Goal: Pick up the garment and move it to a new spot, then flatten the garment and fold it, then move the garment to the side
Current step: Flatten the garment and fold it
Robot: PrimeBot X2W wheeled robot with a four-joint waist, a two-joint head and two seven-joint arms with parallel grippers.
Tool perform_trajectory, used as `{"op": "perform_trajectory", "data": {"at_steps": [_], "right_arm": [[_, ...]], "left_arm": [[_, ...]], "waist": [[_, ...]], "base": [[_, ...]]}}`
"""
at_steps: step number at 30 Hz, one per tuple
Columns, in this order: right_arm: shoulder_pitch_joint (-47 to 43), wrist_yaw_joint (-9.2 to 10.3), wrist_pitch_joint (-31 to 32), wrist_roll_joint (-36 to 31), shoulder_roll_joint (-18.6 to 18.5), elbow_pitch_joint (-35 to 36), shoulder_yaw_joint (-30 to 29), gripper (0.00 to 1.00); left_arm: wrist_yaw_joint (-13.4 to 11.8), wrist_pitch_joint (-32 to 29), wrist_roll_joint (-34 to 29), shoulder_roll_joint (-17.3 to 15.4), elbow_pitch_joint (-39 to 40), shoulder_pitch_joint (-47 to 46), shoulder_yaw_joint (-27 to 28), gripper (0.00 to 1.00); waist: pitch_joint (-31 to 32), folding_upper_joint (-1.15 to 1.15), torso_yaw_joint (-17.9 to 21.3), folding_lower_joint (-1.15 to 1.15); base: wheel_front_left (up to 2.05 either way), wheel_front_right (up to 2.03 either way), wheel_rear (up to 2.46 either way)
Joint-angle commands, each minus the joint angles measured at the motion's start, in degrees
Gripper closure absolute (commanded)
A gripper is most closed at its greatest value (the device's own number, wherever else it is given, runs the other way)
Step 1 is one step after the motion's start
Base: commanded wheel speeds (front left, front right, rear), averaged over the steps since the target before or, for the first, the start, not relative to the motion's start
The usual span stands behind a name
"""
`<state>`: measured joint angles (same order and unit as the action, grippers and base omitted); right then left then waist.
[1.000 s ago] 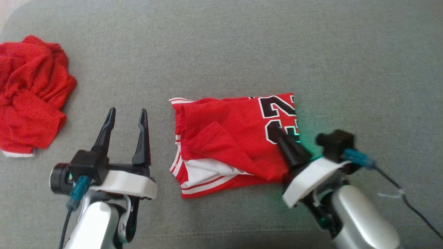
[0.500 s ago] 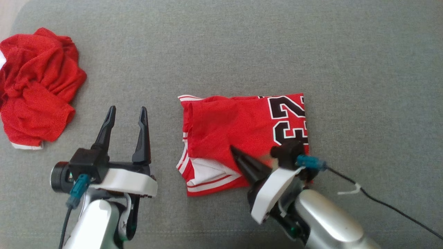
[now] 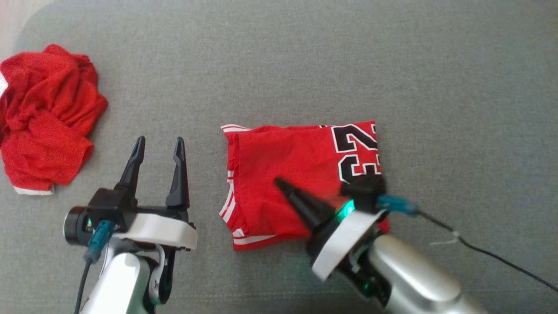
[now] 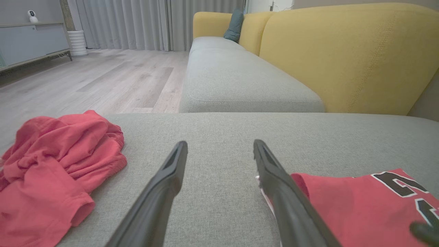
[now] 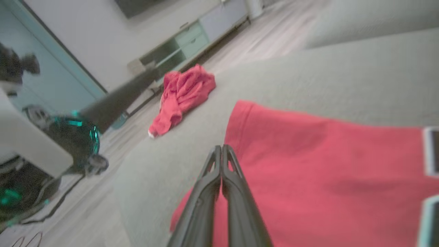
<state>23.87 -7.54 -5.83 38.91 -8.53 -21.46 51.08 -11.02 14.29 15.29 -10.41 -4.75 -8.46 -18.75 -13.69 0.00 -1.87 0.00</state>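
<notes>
The garment is a red jersey with white trim and black numerals, folded into a rough rectangle on the grey cushion; its edge shows at the lower right of the left wrist view. My right gripper is shut with nothing between its fingers, its tip lying over the jersey's middle; the closed tip points across the red cloth. My left gripper stands open above bare cushion to the left of the jersey, with its two fingers apart and empty.
A crumpled red garment lies at the far left of the cushion. A black cable trails right from my right wrist. Beyond the cushion are a yellow sofa back and a wooden floor.
My right gripper has swept left across the jersey from its numeral side to its middle, staying shut. The loose flap and white lining have been smoothed flat. The left arm has stayed put.
</notes>
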Motion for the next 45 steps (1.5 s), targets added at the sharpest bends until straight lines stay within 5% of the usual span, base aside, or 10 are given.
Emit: {"op": "perform_trajectory", "data": {"at_steps": [1, 2, 3, 4, 12, 19, 45], "right_arm": [[0.4, 0.05, -1.9, 0.0, -0.3, 2.7, -1.9, 1.00], [0.0, 0.05, -2.9, -0.5, -0.7, 3.3, -3.7, 0.76], [-0.4, 0.05, -3.8, -1.2, -1.0, 3.8, -5.8, 0.16], [-1.0, 0.05, -4.3, -2.0, -1.4, 4.2, -8.1, 0.00], [-7.9, 0.05, -3.9, -12.3, -3.2, 9.3, -28.9, 0.00], [-15.7, 0.05, 0.6, -18.7, -2.1, 16.6, -41.2, 0.00], [-27.7, 0.05, 8.5, -23.5, 0.9, 27.4, -48.0, 0.00]], "left_arm": [[-0.2, 0.6, 0.1, -0.5, 1.6, -1.0, 2.2, 0.00], [-0.3, 0.6, 0.2, -0.6, 1.6, -0.8, 2.3, 0.00], [-0.3, 0.6, 0.2, -0.6, 1.6, -0.5, 2.3, 0.00], [-0.4, 0.7, 0.2, -0.7, 1.6, -0.3, 2.3, 0.00], [-0.8, 0.4, 0.5, -1.4, 1.9, 1.8, 2.4, 0.00], [-1.2, -0.4, 0.7, -2.2, 2.6, 3.5, 2.2, 0.00], [-3.3, -2.0, 1.3, -5.0, 4.9, 9.7, 2.5, 0.00]], "waist": [[0.8, 0.00, 0.3, 0.00], [1.2, 0.00, 0.5, 0.00], [1.6, 0.00, 0.7, 0.00], [1.9, 0.00, 0.9, 0.00], [4.9, 0.00, 2.6, 0.00], [6.9, 0.00, 3.6, 0.00], [13.6, 0.00, 4.7, 0.00]], "base": [[0.00, 0.00, 0.00], [0.00, 0.00, 0.00], [0.00, 0.00, 0.00], [0.00, 0.00, 0.00], [0.00, 0.00, 0.00], [0.00, 0.00, 0.00], [0.00, 0.00, 0.00]]}}
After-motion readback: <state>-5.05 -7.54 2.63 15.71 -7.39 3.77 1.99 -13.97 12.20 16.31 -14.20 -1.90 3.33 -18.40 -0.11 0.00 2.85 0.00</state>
